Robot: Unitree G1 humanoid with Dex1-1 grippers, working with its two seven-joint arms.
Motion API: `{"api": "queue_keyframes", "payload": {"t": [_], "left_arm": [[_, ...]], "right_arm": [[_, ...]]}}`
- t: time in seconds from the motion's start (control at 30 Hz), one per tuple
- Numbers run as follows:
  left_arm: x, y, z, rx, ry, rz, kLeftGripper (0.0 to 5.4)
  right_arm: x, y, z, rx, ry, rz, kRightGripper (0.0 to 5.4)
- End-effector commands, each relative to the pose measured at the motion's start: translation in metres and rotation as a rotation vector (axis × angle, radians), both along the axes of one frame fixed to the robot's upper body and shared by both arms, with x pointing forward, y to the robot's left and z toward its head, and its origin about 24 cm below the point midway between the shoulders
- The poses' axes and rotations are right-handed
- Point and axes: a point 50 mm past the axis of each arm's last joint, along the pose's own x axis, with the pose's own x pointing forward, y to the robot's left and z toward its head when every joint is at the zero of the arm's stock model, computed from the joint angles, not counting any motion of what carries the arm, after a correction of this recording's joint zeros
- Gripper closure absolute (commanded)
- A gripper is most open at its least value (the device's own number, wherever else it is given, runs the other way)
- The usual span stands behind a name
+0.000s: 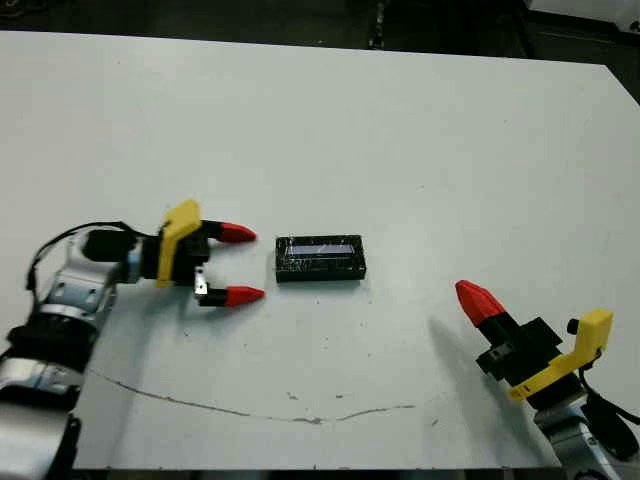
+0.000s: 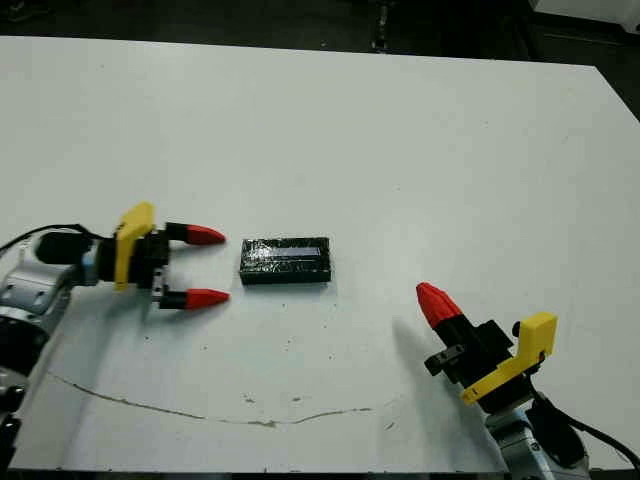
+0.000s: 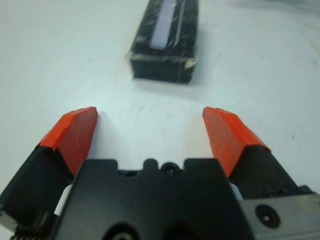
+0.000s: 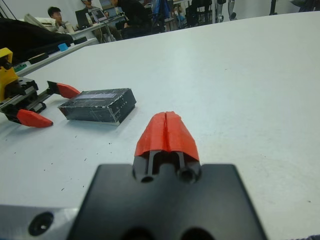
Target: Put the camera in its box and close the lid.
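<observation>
— How far along?
— Looks done: lid (image 1: pixel 320 250) sits on the box (image 1: pixel 320 270), mid-table; camera unseen, presumably inside.
— Grippers?
— Left gripper (image 1: pixel 238 264) wide apart, empty, just beside it; right gripper (image 1: pixel 478 301) pressed together, empty.

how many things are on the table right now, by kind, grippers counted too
closed black box with shiny lid: 1
grippers: 2, the left gripper open beside the box, the right gripper shut and apart from it
loose camera or separate lid in view: 0
total: 3
</observation>
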Motion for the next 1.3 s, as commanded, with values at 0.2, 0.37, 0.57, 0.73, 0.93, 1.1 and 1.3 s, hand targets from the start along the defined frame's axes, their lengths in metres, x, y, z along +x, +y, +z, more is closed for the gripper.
{"api": "queue_keyframes", "payload": {"t": [0.2, 0.37, 0.57, 0.73, 0.93, 1.1, 1.3], "left_arm": [[-0.009, 0.021, 0.029, -0.019, -0.038, 0.151, 0.11], [-0.017, -0.009, 0.06, -0.244, -0.231, 0.23, 0.79], [-0.031, -0.071, 0.076, -0.546, -0.322, 0.328, 1.67], [-0.041, -0.118, 0.073, -0.629, -0.291, 0.344, 2.39], [-0.045, -0.15, 0.065, -0.579, -0.23, 0.378, 3.29], [-0.043, -0.168, 0.05, -0.52, -0.183, 0.41, 4.04], [-0.039, -0.18, 0.029, -0.43, -0.087, 0.45, 4.93]], "right_arm": [[-0.001, -0.003, 0.0, -0.007, 0.009, 0.004, 5.4], [-0.001, -0.002, -0.002, -0.001, 0.008, 0.012, 5.4], [-0.001, -0.002, -0.002, -0.009, 0.006, 0.008, 5.4], [-0.001, -0.002, -0.001, -0.024, 0.001, -0.004, 5.4], [-0.002, -0.002, -0.003, -0.015, 0.001, -0.007, 5.4], [-0.002, -0.001, -0.003, -0.014, -0.002, -0.002, 5.4], [-0.001, -0.001, -0.003, -0.013, -0.01, 0.001, 5.4]]}}
